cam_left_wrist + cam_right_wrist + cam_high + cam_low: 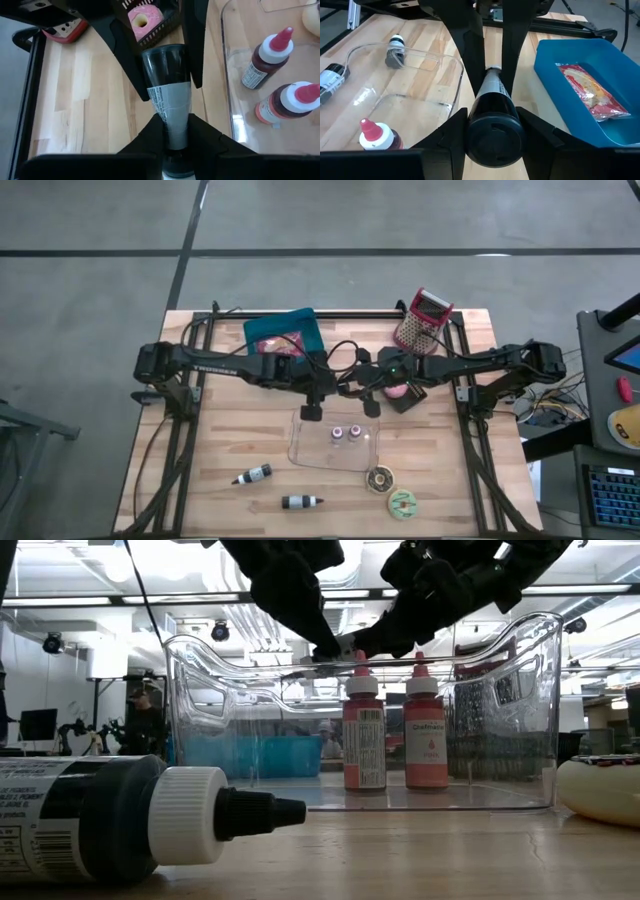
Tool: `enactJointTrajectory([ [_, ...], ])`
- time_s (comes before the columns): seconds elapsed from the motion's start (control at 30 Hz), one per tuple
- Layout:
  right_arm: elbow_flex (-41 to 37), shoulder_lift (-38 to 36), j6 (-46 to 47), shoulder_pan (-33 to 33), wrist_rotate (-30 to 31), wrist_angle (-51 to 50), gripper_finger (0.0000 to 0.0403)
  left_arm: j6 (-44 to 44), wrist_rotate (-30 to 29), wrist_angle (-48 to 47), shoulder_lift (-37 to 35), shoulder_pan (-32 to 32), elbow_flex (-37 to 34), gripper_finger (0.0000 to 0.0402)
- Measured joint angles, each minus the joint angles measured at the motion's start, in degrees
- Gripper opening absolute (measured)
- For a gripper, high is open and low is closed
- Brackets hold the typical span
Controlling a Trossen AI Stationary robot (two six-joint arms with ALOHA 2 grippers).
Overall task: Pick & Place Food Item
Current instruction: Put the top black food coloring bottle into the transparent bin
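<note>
A black bottle with a white label (167,85) hangs in the air between my two grippers, just beyond the far edge of the clear tray (305,448). My left gripper (175,125) is shut on its cap end. My right gripper (492,115) is shut on its base end. In the high view the two arms meet over the middle of the table, near the bottle (350,385). Two red bottles (346,433) stand upright in the tray. Two more black bottles (252,475) (300,501) lie on their sides on the near part of the table. My left gripper pinches the black bottle between its two fingers at the labelled part near the cap end (172,131). The fingers come from the table's left, slanting down, and lie along the bottle. The bottle is clear of the table. My right gripper pinches the bottle's wide base end (492,107) between its two fingers, the round base facing back toward the wrist. The fingers come from the table's right, slanting a little down, and lie along the bottle. The bottle is lifted clear.
A blue bin (285,332) with a wrapped food packet stands at the far left. A red grater (422,320) stands at the far right, and a black basket with a pink donut (398,392) lies under the right arm. Two donuts (378,478) (403,503) lie near the front right.
</note>
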Motion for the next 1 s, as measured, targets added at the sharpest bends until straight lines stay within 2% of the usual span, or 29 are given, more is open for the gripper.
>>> enactJointTrajectory([
  [0.33, -0.2, 0.3, 0.2, 0.2, -0.5, -0.1, 0.0132, 2.4, 0.0, 0.8, -6.6, 0.0, -0.5, 0.0142],
  [0.53, -0.3, 0.0, 0.2, 0.2, 0.2, 2.2, 0.0132, 2.5, 0.0, 5.0, -11.8, 0.0, -5.1, 0.0150],
  [0.7, -1.1, 0.0, 0.3, 0.2, 1.2, 7.2, 0.0132, 3.0, 0.0, 14.6, -19.4, 0.0, -13.1, 0.0151],
  [0.83, -3.8, 0.0, 0.9, 0.2, 1.3, 17.3, 0.0132, 2.9, 0.1, 25.7, -27.9, 0.0, -22.1, 0.0151],
  [1.0, -10.5, 0.4, 1.2, 0.8, 1.3, 40.2, 0.0131, 2.7, 0.1, 41.5, -36.8, 0.0, -34.9, 0.0151],
])
